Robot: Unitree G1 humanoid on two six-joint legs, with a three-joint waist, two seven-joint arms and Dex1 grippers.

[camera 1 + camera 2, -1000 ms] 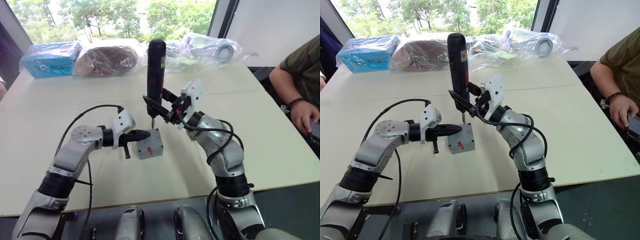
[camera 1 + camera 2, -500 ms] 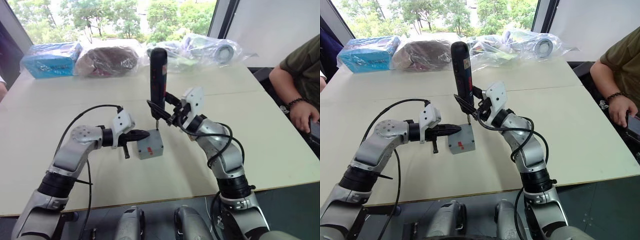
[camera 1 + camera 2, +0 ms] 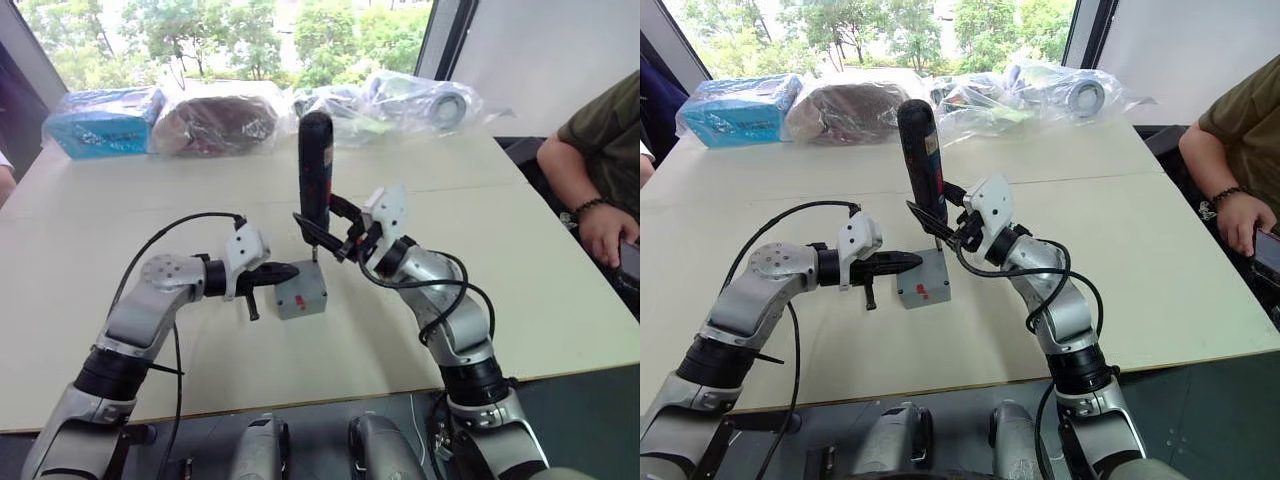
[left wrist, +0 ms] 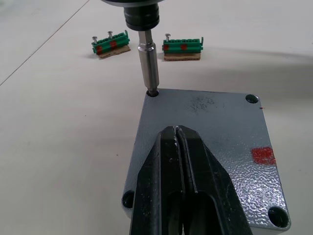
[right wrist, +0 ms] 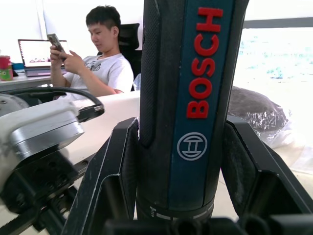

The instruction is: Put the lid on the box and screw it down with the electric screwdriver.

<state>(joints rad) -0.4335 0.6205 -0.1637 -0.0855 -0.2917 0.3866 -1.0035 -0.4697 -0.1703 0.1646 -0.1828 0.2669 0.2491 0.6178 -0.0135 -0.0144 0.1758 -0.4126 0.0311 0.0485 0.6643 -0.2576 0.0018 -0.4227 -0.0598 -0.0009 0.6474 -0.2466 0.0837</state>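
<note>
The left gripper (image 4: pixel 178 161), fingers closed together, presses on the lid (image 4: pixel 215 147), which sits on the box (image 3: pixel 301 297). The right gripper (image 3: pixel 335 232) clamps the electric screwdriver (image 3: pixel 315 160). Vs. 1 s ago the bit is lower, now in the far corner hole, so screwing can begin. Beyond the bit, two green circuit pieces (image 4: pixel 111 44), not in the way.

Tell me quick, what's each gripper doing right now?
Left gripper: shut, holding nothing, resting on the lid.
Right gripper: shut on the electric screwdriver, bit in a corner screw hole.
</note>
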